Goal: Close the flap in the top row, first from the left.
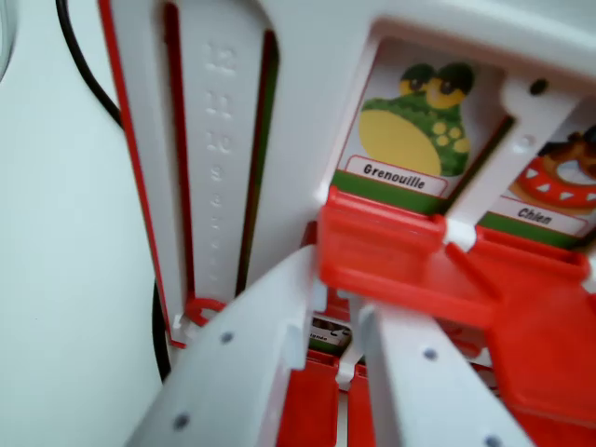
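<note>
Pincer (337,346) slightly open, gripping nothing, nosing up under the frog flap (377,244) just ahead to tip it shut

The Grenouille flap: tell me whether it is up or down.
Down. The Grenouille flap is folded down open in its white frame, frog picture and label in full view; the gripper sits just below it.

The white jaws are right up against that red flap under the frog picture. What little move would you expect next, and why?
Probably a gentle push further onto the red flap. The frog card labelled Grenouille is uncovered, so this flap appears not yet closed. The gripper has its jaws apart, tips right at the flap's lower edge; whether they touch it, I cannot tell. The dog card beside it is uncovered too.
</note>
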